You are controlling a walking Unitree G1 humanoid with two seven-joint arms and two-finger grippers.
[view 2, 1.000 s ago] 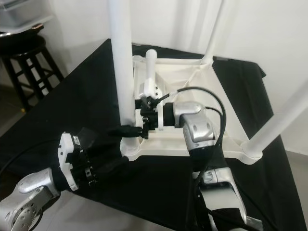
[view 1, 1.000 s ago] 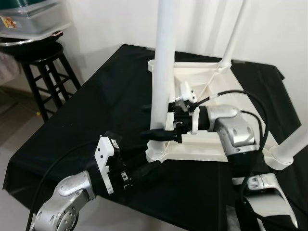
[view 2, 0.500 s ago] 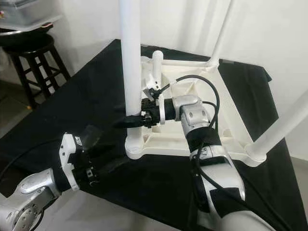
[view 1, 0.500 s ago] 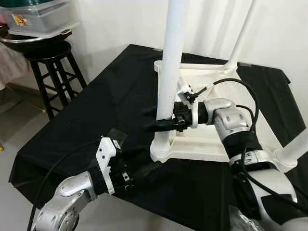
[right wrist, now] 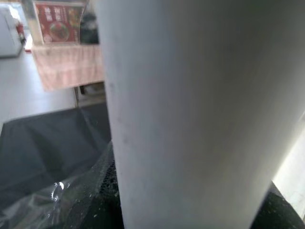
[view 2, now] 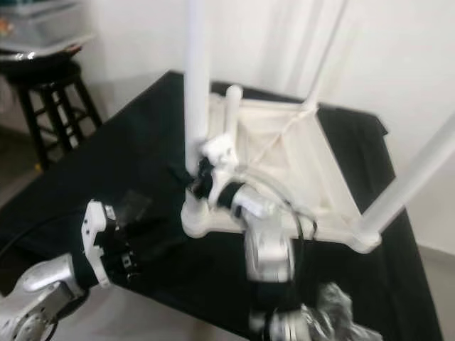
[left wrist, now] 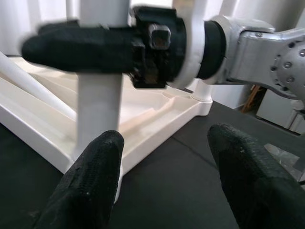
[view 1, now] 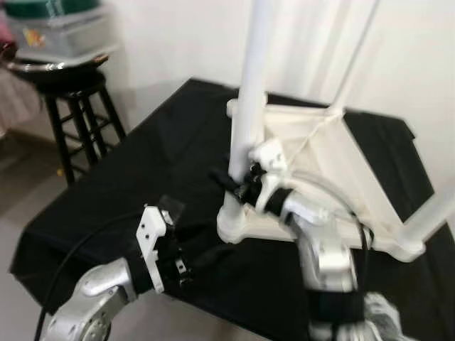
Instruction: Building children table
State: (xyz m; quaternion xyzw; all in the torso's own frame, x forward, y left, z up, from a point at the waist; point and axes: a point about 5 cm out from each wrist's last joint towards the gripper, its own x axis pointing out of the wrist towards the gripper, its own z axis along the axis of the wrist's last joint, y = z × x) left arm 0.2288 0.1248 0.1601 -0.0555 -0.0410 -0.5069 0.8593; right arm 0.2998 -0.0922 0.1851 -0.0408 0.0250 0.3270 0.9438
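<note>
So the kids' table (view 1: 334, 163) is lying upside down on a bigger table draped in a black cloth (view 1: 142, 163), white tabletop face down and legs sticking up. The near leg (view 1: 249, 92) stands upright in its corner socket (view 1: 233, 226); two more legs rise at the far corner and at the right edge.

The right gripper (view 1: 231, 186) is clamped around that near leg low down, just above the socket. In the right wrist view the white tube sits right between the black fingers (right wrist: 102, 191), so it looks properly pinched. The left gripper (left wrist: 162, 176) hovers over the cloth just in front of that corner, fingers spread apart and holding nothing.

My guess on handling: it looks like moulded plastic, so light and stiff, but smooth and round, which means slippery under rubbery pads. Grabbing low near the socket seems smart, since a high grip would lever the whole light frame around or skid it on the cloth. The tabletop rim is probably the better spot for bracing.

Off to the left there's a black stool (view 1: 71, 106) with a plastic bin (view 1: 60, 32) on top.
</note>
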